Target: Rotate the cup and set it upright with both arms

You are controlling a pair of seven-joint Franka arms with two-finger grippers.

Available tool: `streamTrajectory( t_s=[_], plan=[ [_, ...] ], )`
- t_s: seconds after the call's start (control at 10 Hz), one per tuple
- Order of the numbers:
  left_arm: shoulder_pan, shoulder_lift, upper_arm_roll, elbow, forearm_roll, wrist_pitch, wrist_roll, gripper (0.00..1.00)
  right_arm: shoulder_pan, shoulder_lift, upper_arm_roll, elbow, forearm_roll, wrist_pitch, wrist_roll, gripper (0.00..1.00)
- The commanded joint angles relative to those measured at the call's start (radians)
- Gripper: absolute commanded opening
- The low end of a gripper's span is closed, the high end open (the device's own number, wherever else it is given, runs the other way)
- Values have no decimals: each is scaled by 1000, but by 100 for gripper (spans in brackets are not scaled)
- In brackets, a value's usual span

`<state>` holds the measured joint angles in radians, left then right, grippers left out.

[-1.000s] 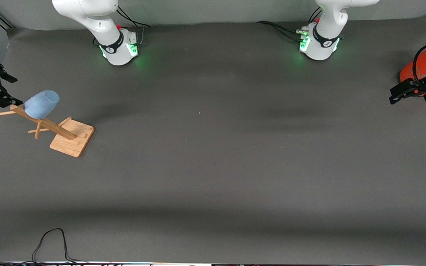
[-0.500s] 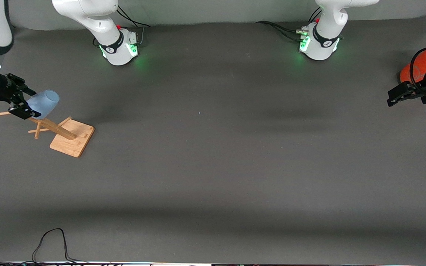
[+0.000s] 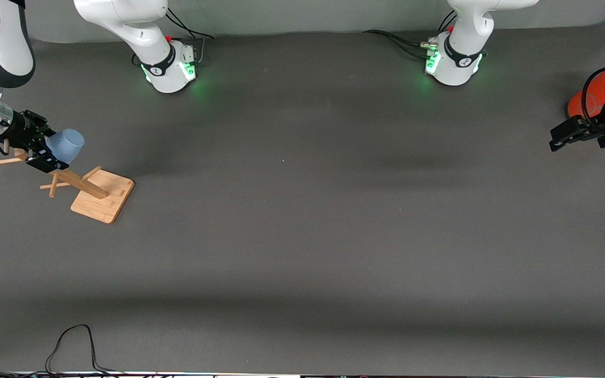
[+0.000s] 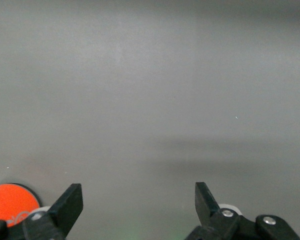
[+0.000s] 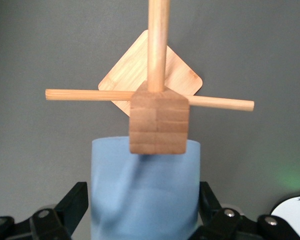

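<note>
We judge the cup [image 5: 144,192], hung upside down on the wooden rack [image 3: 90,189], light, stiff and slick; our right gripper [image 5: 142,207] straddles its sidewall, unclosed, while the left gripper [image 4: 138,202] waits open

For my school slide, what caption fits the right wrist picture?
Right hand, fingers open around small pale-blue plastic cup hung on wooden peg rack.

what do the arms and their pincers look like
Both arms are glossy white with dark grey joint bands. The bases glow green, with black cables trailing from them. Each ends in a black two-finger pincer: the right pincer follows a silvery wrist ring; a black cable loops over the left pincer.
</note>
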<state>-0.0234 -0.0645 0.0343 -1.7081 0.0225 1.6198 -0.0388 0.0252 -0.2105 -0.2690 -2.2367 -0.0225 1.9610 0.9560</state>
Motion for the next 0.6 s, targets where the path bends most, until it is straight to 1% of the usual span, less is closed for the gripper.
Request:
streamTrajectory(
  t_s=[0.0,0.3,0.5],
  plan=[
    [-7,-15,2,-18,-3,15,11,100,9,-13,-7,-8,-19,13,24,54],
    [-6,-15,2,-18,-3,14,11,100,10,-20,-6,-3,-19,9,24,52],
    [-6,-17,2,-18,-3,14,11,100,19,-44,0,2,-19,-17,27,52]
  ],
)
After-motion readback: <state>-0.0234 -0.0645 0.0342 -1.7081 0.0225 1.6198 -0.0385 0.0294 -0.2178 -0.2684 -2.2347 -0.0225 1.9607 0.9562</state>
